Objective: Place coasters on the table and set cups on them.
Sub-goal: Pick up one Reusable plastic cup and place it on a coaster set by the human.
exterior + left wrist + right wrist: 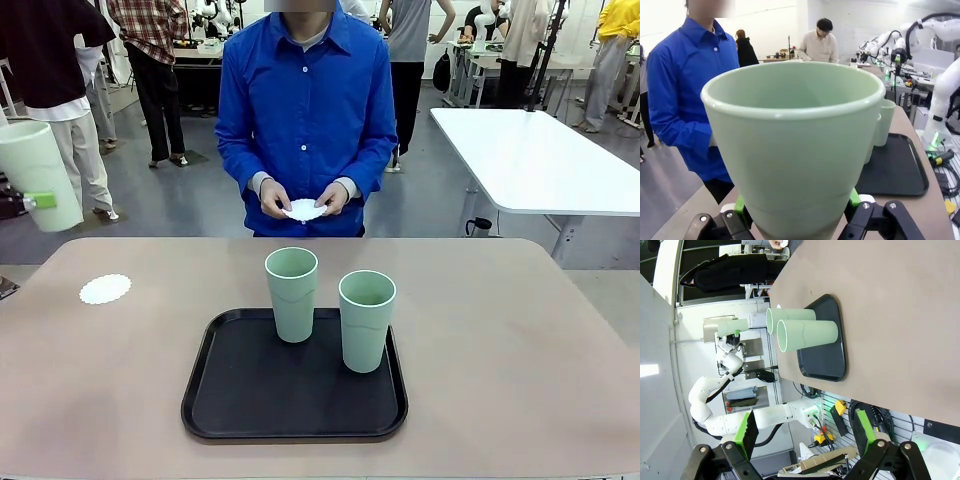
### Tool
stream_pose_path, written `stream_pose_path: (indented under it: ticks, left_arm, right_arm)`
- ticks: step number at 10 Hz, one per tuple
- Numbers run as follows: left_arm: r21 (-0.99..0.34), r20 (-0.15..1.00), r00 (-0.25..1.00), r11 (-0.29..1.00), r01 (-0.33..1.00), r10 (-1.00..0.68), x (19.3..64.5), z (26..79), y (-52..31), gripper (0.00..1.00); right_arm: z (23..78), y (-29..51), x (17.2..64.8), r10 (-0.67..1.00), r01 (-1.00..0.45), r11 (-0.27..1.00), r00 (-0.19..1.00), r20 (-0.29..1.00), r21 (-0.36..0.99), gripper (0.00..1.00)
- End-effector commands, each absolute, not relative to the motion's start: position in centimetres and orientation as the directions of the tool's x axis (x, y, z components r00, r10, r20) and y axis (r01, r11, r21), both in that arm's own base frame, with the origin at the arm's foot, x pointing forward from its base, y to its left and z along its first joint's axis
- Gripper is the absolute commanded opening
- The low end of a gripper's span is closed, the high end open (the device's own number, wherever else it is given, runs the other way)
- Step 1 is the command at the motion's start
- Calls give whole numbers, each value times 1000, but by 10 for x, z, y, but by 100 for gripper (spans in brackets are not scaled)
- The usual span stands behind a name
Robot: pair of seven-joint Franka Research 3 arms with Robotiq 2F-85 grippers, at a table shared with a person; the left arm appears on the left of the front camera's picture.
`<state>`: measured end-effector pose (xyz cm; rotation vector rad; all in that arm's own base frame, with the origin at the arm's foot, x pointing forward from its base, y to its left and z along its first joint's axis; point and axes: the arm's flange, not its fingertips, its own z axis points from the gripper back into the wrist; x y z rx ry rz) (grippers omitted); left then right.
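The left hand (798, 205) grips a mint-green cup (790, 150), lifted near a lacy coaster (105, 289) on the surface (500, 330). The right hand (805, 432) is open, facing two cups (807, 335) on a black tray (825, 367).

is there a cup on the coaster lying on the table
No, that coaster lies bare; two cups stand on the tray and the left gripper holds the third cup.

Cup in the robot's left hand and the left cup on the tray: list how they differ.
The held cup hangs in the air, clamped near its base by the left hand; the tray cup stands free on the black tray. The held cup leans slightly; the tray cup is upright. Both are pale mint-green, tapered and handleless.
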<state>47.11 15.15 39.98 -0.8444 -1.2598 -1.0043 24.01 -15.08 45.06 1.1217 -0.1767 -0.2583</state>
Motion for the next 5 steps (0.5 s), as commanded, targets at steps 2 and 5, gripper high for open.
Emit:
stream_pose_path:
  ticks: [2, 5]
  left_arm:
    - [35, 988, 17, 334, 942, -151, 491, 364, 172, 84]
    - [4, 987, 55, 356, 934, -153, 516, 328, 175, 84]
  right_arm:
    - [450, -151, 240, -290, 104, 400, 957, 18, 910, 100]
    - [450, -151, 240, -290, 104, 400, 957, 18, 910, 100]
